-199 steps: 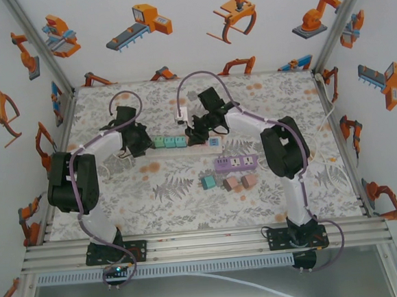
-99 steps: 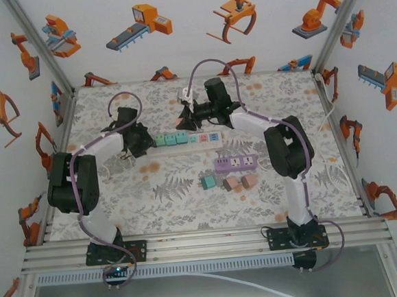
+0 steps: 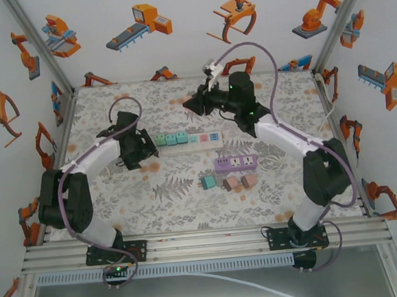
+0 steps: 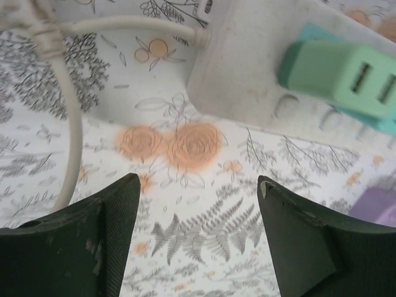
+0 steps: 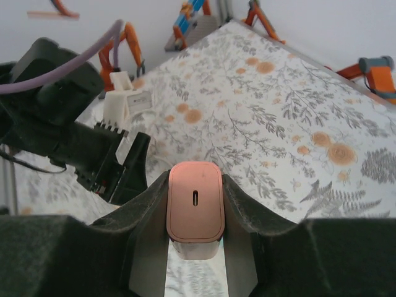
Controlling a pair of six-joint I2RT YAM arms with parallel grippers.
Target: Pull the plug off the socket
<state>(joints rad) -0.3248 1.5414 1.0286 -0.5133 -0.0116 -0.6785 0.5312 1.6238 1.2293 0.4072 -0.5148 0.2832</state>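
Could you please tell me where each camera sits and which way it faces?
Top external: above and behind the bases, looking down on the floral table; left arm and right arm show.
Left wrist: facing down past the open left gripper at the white plastic power strip.
Right wrist: facing across the table; right gripper shut on a rounded pink plug.
Shared by top and left wrist: the strip.

Colours and prints across the tabletop (image 3: 183, 211).
Tabletop white, printed with grey ferns and orange blossoms; power strip (image 4: 247, 68) off-white, its adapter (image 4: 337, 77) mint green; second strip (image 3: 235, 163) lilac; plug (image 5: 195, 201) salmon pink; walls (image 3: 190, 46) white with orange robot drawings.
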